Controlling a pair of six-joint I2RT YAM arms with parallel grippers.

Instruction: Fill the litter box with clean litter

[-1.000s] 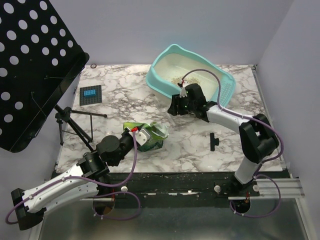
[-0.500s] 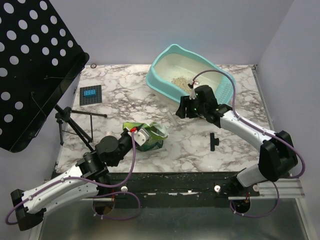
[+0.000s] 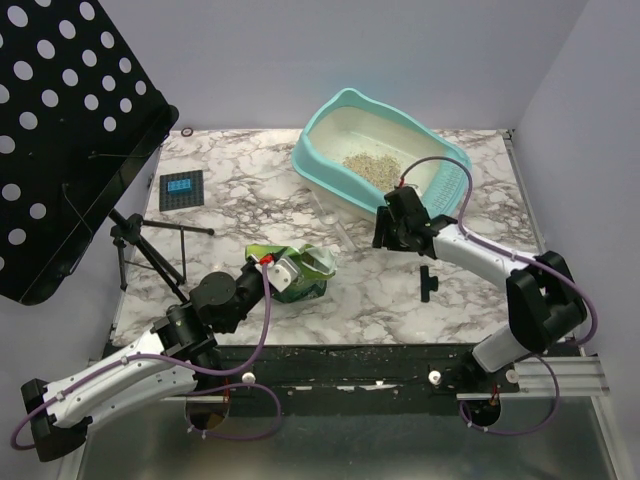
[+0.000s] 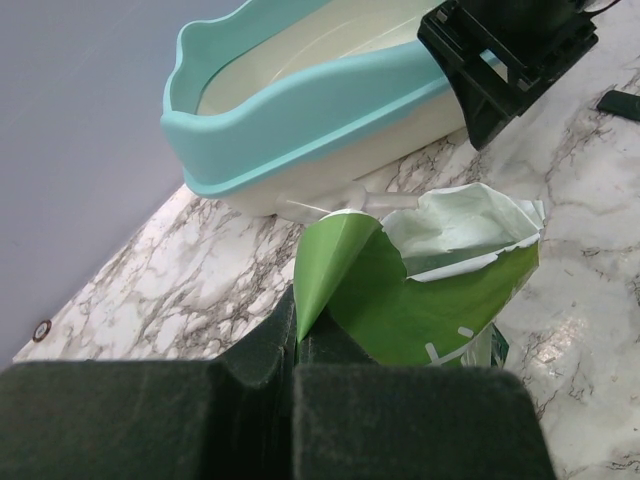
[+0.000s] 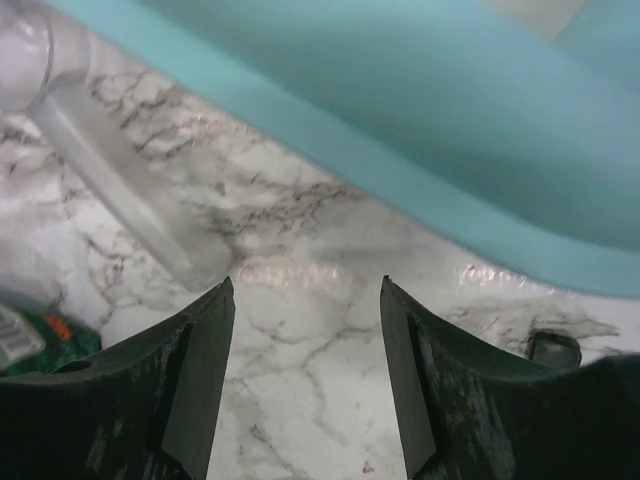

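The turquoise litter box (image 3: 308,166) stands at the back of the table with a small pile of beige clean litter (image 3: 369,166) on its cream floor. My right gripper (image 3: 384,233) hovers open over bare marble just in front of the box's near wall (image 5: 400,110), nothing between its fingers. A clear plastic scoop (image 3: 336,222) lies on the table to its left, its handle (image 5: 125,195) showing beside the left finger. My left gripper (image 4: 293,335) is shut on an edge of the torn-open green bag (image 4: 430,290), which sits in front of the box (image 4: 300,130).
A black perforated panel (image 3: 70,130) on a tripod (image 3: 150,255) fills the left side. A small dark studded plate with blue bricks on it lies near it. A short black piece (image 3: 429,282) lies on the marble near the right arm.
My right gripper has drawn back from the box toward the near right and opened wider. The scoop now lies free on the table. The left arm and bag have not moved.
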